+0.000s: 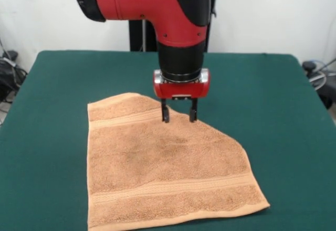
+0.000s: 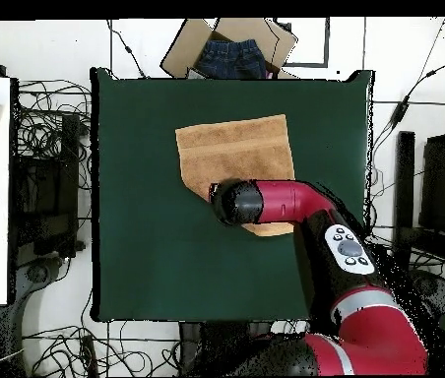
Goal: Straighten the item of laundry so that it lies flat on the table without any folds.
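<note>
The towel (image 1: 163,173) lies on the green table (image 1: 283,94), a little toward the camera side in the front view, and its lower edge reaches almost the bottom of that picture. Its left edge is straight and two woven bands cross it. The far right corner looks cut off: there the edge runs in a slant from the far side down to the right, so the corner seems folded, though I cannot tell if it is under or over. Wide bare felt stays on the left, the right and the far side of the towel.

The red arm (image 1: 157,0) comes down from above, with the wrist vertical. The end effector (image 1: 179,116) points straight down at the slanted far edge of the towel. Its two dark fingers (image 1: 165,116) stand fully open, tips above the cloth; they do not pinch it.

The overhead view hides the end effector under the arm, but shows a cardboard box (image 2: 228,47) with blue cloth beyond the table edge and many cables (image 2: 54,128) on the floor.
</note>
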You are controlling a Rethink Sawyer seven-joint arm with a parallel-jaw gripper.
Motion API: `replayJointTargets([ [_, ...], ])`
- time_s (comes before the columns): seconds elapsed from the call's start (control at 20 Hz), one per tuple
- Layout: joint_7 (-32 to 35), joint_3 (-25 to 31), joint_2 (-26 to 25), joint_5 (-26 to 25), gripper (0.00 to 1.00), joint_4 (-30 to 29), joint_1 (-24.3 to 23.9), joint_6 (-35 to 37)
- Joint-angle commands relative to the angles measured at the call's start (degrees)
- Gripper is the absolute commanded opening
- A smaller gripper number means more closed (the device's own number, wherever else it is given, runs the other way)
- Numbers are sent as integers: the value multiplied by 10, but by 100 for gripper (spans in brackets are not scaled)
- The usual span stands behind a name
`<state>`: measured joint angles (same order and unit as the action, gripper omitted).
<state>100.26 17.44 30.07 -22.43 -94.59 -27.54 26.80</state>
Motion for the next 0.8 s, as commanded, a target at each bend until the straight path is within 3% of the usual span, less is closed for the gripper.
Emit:
replayJointTargets([
  [0.05, -11, 34, 4, -56, 100, -83, -19, -74],
  [0.6, 5, 29, -19, -84, 100, -82, -18, -116],
  [0.8, -17, 46, -18, -73, 100, -76, -40, -76],
])
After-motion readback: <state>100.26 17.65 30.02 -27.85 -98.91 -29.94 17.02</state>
